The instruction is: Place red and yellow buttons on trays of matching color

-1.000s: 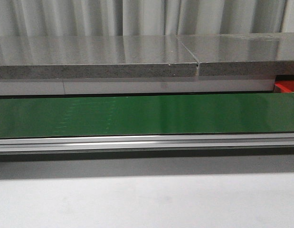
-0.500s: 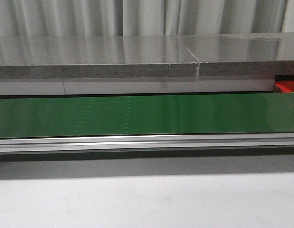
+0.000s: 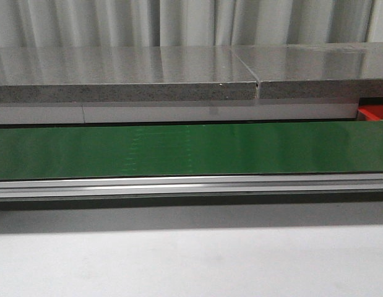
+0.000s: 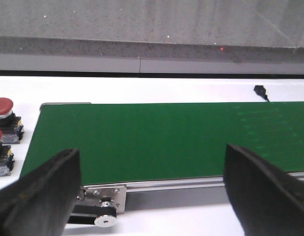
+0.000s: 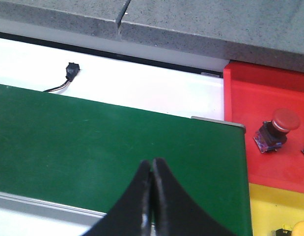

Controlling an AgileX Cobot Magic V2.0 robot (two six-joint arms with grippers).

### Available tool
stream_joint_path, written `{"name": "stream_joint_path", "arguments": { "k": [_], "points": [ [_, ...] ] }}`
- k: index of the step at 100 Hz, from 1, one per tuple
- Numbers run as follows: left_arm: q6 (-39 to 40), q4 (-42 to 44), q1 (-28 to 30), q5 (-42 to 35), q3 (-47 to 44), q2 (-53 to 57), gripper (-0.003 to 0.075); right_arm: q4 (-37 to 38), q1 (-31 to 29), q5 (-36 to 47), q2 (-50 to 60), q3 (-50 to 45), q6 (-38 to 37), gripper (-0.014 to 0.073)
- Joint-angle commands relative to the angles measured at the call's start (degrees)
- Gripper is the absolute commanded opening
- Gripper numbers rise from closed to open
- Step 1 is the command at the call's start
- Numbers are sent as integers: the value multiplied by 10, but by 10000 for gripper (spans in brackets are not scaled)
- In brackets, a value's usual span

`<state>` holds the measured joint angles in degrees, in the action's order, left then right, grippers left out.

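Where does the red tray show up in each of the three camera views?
Front view: only a corner of the red tray shows at the far right edge, just beyond the green belt.
Left wrist view: not in it; two red buttons sit off the belt's end.
Right wrist view: the tray lies past the belt's end, holding two buttons.
Shared landmark: the green belt, in all three views.

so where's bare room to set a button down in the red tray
Most of the red tray is bare: the whole stretch between its back wall and the two buttons. It gets tighter toward the yellow tray, past the buttons. The green belt lies bare beside both trays.
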<state>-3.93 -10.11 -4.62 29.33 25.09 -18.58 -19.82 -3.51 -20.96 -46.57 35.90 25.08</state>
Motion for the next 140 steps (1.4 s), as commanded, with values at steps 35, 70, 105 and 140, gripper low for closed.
{"name": "stream_joint_path", "arguments": {
  "k": [35,70,105,140],
  "points": [
    [215,164,93,-70,120,-135,597,-5,1,37,8,15,6,-67],
    [217,107,212,-31,237,-376,597,-5,1,37,8,15,6,-67],
    [217,107,259,-31,302,-563,597,-5,1,37,8,15,6,-67],
    [217,107,259,-40,343,-683,597,-5,1,37,8,15,6,-67]
  ]
}}
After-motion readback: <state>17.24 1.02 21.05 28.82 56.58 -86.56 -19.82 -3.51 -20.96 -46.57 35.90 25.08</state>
